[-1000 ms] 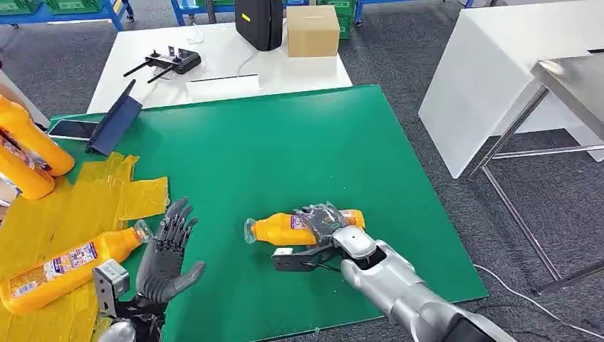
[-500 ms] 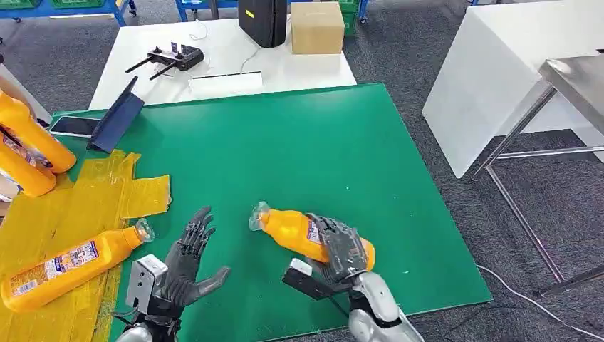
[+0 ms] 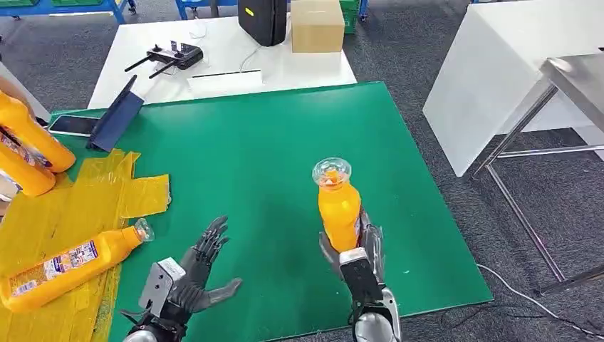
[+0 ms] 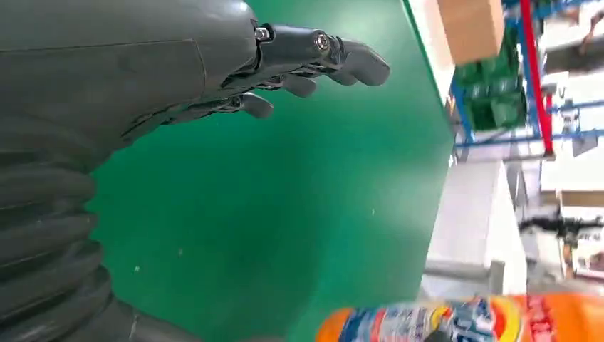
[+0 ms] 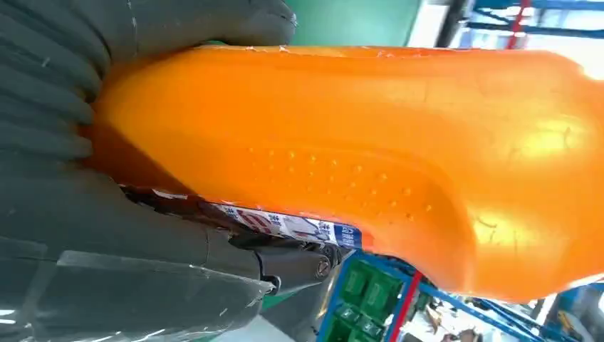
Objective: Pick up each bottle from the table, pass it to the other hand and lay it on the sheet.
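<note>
One bottle (image 3: 339, 208) in right robot hand (image 3: 354, 258)

The labels on the held bottle (image 3: 339, 211) and on the bottle at nine o'clock (image 3: 68, 265) are too blurred to read.

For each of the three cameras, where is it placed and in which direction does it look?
Head view: high on the body, looking down at the green mat; both hands show.
Left wrist view: behind the open left hand, over the mat.
Right wrist view: behind the right hand, close on the orange bottle.
Shared: all views show that bottle.
</note>
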Robot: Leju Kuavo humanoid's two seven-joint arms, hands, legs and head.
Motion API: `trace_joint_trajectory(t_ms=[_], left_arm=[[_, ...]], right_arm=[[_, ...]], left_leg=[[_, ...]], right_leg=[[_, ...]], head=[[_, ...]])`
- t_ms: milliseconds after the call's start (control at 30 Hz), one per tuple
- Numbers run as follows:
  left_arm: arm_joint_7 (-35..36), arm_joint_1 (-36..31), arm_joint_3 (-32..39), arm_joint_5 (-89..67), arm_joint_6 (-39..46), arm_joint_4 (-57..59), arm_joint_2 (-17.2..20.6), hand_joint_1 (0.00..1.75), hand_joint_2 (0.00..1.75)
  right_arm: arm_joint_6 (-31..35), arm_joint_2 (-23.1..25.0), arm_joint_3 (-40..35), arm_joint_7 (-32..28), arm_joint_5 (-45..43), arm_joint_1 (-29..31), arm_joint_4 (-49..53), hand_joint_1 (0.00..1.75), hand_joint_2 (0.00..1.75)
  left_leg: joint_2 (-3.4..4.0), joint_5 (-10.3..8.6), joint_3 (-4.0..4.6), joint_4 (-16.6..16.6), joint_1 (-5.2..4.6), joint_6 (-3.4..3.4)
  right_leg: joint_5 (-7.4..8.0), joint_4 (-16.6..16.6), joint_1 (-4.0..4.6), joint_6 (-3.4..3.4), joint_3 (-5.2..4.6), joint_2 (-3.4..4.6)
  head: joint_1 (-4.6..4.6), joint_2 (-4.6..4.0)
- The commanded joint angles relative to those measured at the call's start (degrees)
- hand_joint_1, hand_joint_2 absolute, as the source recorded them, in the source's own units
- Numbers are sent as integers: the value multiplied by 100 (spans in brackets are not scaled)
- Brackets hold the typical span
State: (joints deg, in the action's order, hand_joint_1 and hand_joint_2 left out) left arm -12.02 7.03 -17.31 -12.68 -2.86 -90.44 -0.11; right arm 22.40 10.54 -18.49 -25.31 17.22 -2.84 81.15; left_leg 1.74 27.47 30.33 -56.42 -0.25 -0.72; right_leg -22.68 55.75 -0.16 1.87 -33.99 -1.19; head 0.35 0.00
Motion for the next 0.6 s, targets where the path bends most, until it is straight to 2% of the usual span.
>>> trace_joint_trajectory(t_ms=[33,233,400,600], left_arm=[[54,-784,-601,147,-269,669,186,0,175],[37,-873,-658,152,-290,720,154,0,175],[-69,-1336,-1052,517,-604,905,175,0,175],[-29,-1539,-1319,603,-623,948,178,0,175]], right_arm=[[59,61,-355,70,114,284,-555,175,175],[73,98,-443,85,167,330,-664,175,175],[1,124,-1079,166,343,844,-1464,175,175],[-205,135,-1818,367,629,1269,-2326,175,175]], left_leg=[[-17,-1,-10,5,5,5],[-10,1,-13,8,1,5],[-10,-1,-10,5,3,6],[-5,-2,-12,8,6,6]], right_leg=[[1,-9,3,-1,15,-1],[-1,-8,-2,-2,16,6],[2,-7,1,-2,12,7],[5,-11,3,-2,14,13]], head=[[2,0],[2,0],[2,0],[2,0]])
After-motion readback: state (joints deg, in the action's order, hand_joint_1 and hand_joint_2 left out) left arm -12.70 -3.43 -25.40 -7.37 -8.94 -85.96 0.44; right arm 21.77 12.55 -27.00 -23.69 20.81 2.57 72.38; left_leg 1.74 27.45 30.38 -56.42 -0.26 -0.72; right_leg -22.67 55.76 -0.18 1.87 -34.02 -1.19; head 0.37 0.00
